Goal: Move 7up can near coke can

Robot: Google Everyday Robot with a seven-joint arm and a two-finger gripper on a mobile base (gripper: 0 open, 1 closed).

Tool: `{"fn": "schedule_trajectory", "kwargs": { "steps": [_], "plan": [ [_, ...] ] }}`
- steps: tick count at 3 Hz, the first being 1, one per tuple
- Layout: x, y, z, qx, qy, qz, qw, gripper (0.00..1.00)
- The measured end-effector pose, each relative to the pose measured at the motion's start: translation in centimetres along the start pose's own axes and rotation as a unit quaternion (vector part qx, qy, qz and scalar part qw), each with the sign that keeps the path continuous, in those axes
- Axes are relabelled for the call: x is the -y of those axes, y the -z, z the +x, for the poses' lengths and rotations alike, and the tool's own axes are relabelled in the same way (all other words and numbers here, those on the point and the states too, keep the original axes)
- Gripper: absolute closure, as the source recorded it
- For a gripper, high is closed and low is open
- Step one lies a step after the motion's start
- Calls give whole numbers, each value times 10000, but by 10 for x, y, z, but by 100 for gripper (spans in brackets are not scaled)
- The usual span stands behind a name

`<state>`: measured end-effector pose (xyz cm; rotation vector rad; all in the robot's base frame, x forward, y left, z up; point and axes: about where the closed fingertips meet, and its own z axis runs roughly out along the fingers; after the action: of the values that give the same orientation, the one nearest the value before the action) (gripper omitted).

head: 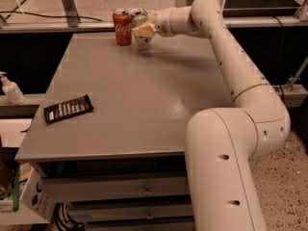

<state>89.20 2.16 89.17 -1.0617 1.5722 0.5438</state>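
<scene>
Upper centre, my gripper (143,31) clasps the 7up can (139,14), hiding its body, beside the coke can (122,27) on the grey table (144,105).

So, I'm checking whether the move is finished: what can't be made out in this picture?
The 7up can: camera view, the gripper at the table's far edge covers its lower body; resting or lifted is unclear.
The coke can: touching the 7up can or apart, not visible.
The black packet: print too small to read.
The arm: base cut off by the bottom edge.
</scene>
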Motion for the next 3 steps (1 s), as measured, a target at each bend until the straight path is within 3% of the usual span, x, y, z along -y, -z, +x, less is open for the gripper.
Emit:
{"fn": "schedule_trajectory", "kwargs": {
  "steps": [1,2,3],
  "plan": [
    [-9,-7,8,11,-294,-150,9995,100],
    [-18,-14,12,57,-508,-331,9981,84],
    [-24,-16,12,97,-559,-470,9973,60]
  ]
}}
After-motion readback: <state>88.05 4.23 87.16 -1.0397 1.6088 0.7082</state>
